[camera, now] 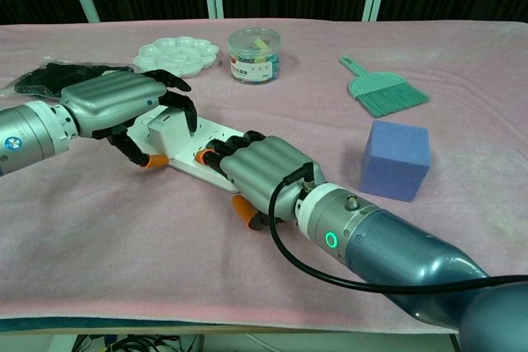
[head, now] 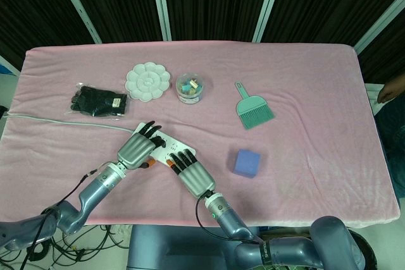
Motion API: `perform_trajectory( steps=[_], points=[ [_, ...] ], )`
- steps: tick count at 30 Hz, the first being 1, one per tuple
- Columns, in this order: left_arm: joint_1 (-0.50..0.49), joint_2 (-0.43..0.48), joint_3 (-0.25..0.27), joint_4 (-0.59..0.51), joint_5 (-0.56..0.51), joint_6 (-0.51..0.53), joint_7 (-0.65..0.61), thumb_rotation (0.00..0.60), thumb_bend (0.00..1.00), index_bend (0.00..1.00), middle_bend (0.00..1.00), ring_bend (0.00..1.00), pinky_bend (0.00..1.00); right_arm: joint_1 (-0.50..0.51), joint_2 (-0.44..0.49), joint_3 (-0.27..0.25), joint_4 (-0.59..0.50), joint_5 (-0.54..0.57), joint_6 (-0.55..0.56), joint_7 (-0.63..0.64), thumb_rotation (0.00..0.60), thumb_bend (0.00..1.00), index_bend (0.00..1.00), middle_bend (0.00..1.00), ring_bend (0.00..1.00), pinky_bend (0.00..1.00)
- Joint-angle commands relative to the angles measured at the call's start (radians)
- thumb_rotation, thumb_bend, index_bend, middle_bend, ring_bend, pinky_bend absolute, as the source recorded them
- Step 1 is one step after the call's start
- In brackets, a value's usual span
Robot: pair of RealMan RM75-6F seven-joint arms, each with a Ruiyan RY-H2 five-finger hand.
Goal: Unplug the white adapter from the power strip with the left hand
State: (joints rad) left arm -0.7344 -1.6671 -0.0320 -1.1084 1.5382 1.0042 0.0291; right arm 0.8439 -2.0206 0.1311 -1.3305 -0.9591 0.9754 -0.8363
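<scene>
Pink cloth covers the counter (head: 304, 93) in my head view. Low and left of centre lies the power strip (head: 169, 148), running diagonally, its grey cord (head: 63, 120) trailing off to the left edge. My left hand (head: 136, 147) lies over the strip's upper-left end and hides the white adapter from this camera. My right hand (head: 193, 175) rests palm down on the strip's lower-right end. Further up sit a black bundle in plastic (head: 96, 101), a white flower-shaped palette (head: 147, 81), a clear tub of small items (head: 190, 88) and a teal dustpan brush (head: 252, 107); a blue block (head: 245, 162) lies right of my right hand.

Chest view shows more. The white adapter (camera: 162, 132) stands plugged into the power strip (camera: 186, 154), left of centre. My left hand (camera: 111, 105) arches over it, fingers (camera: 177, 105) curled down on its far side and the thumb low on the near side, so I am grasping the adapter, though exact contact on the near side I cannot tell. My right hand (camera: 256, 171) presses flat on the strip with fingers together, holding nothing. The blue block (camera: 395, 159) sits to the right, the teal brush (camera: 381, 88) above it, the tub (camera: 252, 54) and palette (camera: 176, 56) near the top.
</scene>
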Motion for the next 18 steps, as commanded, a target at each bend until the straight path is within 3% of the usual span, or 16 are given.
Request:
perform_trajectory(
  steps=[1, 9, 18],
  points=[
    [-0.002, -0.002, -0.003, 0.002, -0.001, 0.0, -0.004, 0.6, 0.61, 0.52, 0.59, 0.1, 0.02, 0.0, 0.001, -0.001, 0.0, -0.003, 0.0, 0.002, 0.6, 0.61, 0.14, 0.08, 0.1, 0.06],
    [-0.024, 0.039, -0.032, -0.064, -0.042, -0.045, -0.003, 0.6, 0.67, 0.58, 0.64, 0.16, 0.02, -0.001, 0.007, -0.001, -0.004, 0.001, 0.001, -0.002, 0.6, 0.61, 0.15, 0.08, 0.1, 0.06],
    [-0.072, 0.14, -0.075, -0.212, -0.192, -0.215, 0.105, 0.6, 0.7, 0.6, 0.66, 0.17, 0.03, 0.001, 0.011, -0.002, -0.012, 0.009, -0.002, -0.012, 0.6, 0.61, 0.16, 0.08, 0.1, 0.06]
  ],
)
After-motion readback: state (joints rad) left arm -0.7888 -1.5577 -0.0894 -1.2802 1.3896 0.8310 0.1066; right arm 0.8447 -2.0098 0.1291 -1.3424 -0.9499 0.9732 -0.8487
